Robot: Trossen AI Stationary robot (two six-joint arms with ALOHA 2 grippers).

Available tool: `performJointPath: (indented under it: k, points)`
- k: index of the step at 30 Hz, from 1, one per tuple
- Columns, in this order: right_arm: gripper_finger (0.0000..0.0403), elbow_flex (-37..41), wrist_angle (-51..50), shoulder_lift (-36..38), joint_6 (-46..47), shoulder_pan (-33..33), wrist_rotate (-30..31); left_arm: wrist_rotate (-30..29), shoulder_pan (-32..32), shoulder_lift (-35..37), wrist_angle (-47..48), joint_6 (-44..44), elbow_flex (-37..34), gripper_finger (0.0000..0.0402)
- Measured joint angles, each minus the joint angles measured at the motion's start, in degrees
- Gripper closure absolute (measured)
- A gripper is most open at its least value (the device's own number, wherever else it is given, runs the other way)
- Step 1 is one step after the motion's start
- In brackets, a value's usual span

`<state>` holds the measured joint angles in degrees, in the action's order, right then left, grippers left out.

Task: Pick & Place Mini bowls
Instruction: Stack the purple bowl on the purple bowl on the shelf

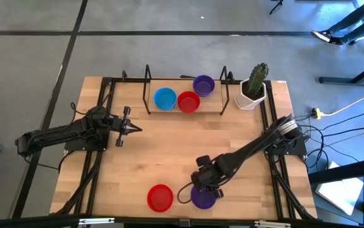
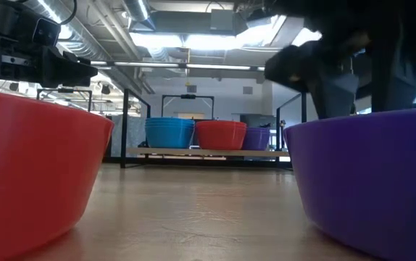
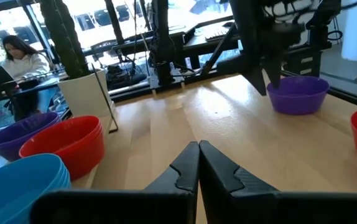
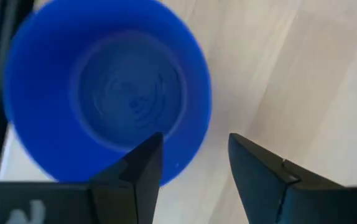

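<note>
A single purple mini bowl [image 1: 202,198] [image 2: 367,181] [image 4: 104,93] stands on its base near the table's near edge. A single red one [image 1: 160,197] [image 2: 27,167] stands to its left. My right gripper [image 1: 202,189] [image 4: 191,162] hangs open over the purple bowl's far rim, pointing down, one finger above the inside and one outside. No touch shows. Stacks of blue [image 1: 165,98], red [image 1: 188,101] and purple [image 1: 203,85] bowls stand at the far edge. My left gripper [image 1: 131,128] [image 3: 198,155] waits shut above the table's left middle.
A black metal rack [image 1: 148,82] frames the stacked bowls at the far edge. A white cactus pot [image 1: 252,92] [image 3: 85,93] stands at the far right corner. Bare wood [image 1: 169,145] lies between the stacks and the two single bowls. A person [image 3: 17,56] sits beyond the table.
</note>
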<state>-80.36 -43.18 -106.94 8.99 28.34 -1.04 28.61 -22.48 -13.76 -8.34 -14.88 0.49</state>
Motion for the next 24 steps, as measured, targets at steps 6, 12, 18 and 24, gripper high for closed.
performJointPath:
  k: [6,12,18,24]
  points:
    - [0.0221,0.0,1.8,-2.5,-0.4,0.0,-0.5,0.0,0.0,0.0,0.0,0.2,0.0,0.0396]
    - [0.0223,0.0,1.7,-4.6,-1.3,0.0,0.8,0.0,0.0,0.0,0.0,0.2,0.0,0.0396]
    - [0.0285,0.0,1.6,-5.2,-3.2,-0.1,4.1,0.0,0.0,0.0,0.0,0.2,0.0,0.0396]
    - [0.039,0.0,1.1,-4.9,-4.9,-1.2,3.0,0.0,0.0,0.0,0.0,0.2,0.0,0.0396]
